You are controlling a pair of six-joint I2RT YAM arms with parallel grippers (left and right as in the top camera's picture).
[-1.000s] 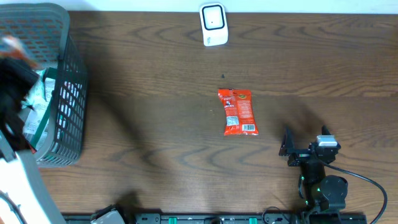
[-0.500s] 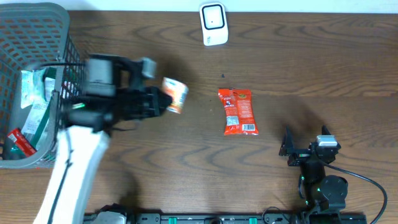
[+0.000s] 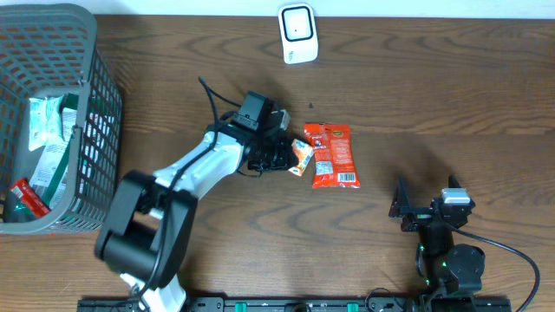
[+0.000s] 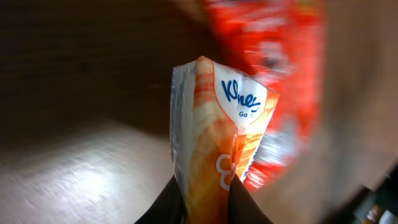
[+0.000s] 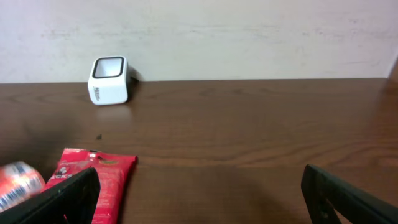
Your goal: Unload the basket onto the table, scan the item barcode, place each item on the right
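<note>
Left wrist: orange-and-white Kleenex pack (image 4: 217, 137), blue lettering.

Left arm (image 3: 199, 169): stretched from its base at the near left, out over the tabletop (image 3: 434, 87) toward centre, forearm angled right. Left end effector (image 3: 284, 156): clamped narrow, dark fingers (image 4: 163, 210) pinching a tissue packet (image 4: 217, 130) by its lower end. Right arm (image 3: 451, 264): folded compact at the near right edge. Right end effector (image 3: 425, 199): level, facing the far side, jaws spread wide.
</note>
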